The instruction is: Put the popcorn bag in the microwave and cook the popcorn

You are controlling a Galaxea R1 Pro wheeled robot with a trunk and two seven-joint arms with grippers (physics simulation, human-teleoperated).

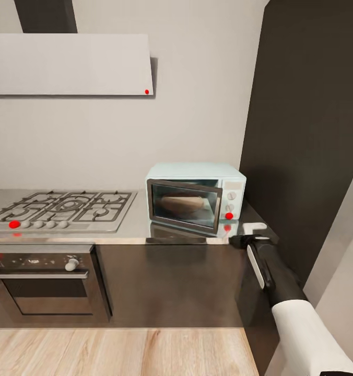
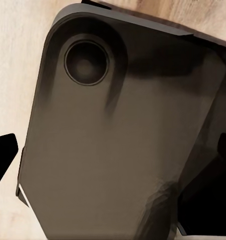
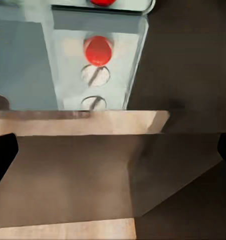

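The pale mint-blue microwave (image 1: 196,196) stands on the grey metal countertop (image 1: 134,230), up against the wall. Its dark glass door looks slightly ajar. Through the glass a tan shape, the popcorn bag (image 1: 180,203), lies inside; popcorn pieces are too small to make out. My right gripper (image 1: 247,233) is open, low at the counter's front edge, just below the microwave's side panel with its red button (image 1: 229,215). In the right wrist view that red button (image 3: 97,50) and two round knobs (image 3: 95,75) sit straight ahead of the right gripper (image 3: 113,150). The left gripper (image 2: 113,150) is open, hanging over my own dark base.
A gas hob (image 1: 67,206) lies left of the microwave, with the built-in oven (image 1: 40,282) under it and a white hood (image 1: 67,65) above. A tall dark cabinet (image 1: 307,130) rises right of the microwave. Light wood floor (image 1: 119,352) runs along the cabinet fronts.
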